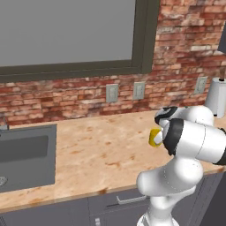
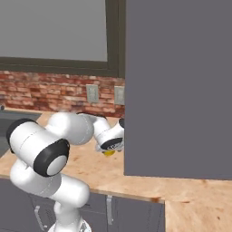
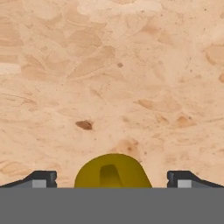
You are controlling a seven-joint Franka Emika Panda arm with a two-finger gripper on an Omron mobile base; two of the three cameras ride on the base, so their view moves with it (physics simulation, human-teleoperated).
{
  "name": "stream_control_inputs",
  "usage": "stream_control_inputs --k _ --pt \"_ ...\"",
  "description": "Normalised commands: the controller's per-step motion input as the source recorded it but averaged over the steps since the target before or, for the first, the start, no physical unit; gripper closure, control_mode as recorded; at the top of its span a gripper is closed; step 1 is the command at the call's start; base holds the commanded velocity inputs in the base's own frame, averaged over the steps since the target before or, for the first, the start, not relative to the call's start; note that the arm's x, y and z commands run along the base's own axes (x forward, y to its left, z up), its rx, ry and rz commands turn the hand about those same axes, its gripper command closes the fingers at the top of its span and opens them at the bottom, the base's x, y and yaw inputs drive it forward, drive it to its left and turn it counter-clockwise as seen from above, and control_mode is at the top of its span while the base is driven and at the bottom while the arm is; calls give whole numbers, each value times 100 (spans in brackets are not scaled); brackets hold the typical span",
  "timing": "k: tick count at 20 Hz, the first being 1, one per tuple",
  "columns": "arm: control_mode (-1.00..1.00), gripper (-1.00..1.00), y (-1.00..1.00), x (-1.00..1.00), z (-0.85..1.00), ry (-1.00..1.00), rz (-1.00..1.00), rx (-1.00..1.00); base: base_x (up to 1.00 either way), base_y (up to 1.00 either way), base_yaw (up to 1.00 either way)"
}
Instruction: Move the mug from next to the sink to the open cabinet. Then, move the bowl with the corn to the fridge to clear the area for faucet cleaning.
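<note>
The cabinet door [image 2: 179, 86] fills the right side of the right base picture, hanging above the table [image 1: 97, 154]. At that door's lower left edge, the arm reaches down to the mug [image 2: 108, 152] on the table. The pincer [image 3: 112, 179] is open around the mug, its tips on either side. The cabinet lies up and right of the pincer.

Broad bare counter [image 1: 101, 150] lies open beneath the gripper [image 3: 112, 177], which is open around the mug [image 3: 112, 171], while the open cabinet [image 2: 179, 86] door hangs as a wide wall just beside it and the sink [image 1: 26, 156] sits well apart.
</note>
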Motion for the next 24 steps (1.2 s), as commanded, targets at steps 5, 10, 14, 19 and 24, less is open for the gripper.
stream_control_inputs --k 5,10,14,19,24 --pt "-100 -100 0 0 0 0 0 1 0 0 0" --pt "-100 -100 5 2 0 0 0 0 0 0 0" --pt "-100 100 6 23 -1 0 0 0 0 0 0" --pt "-100 100 0 7 0 0 0 0 0 0 0" --pt "-100 100 2 -7 6 -5 0 0 0 0 0"
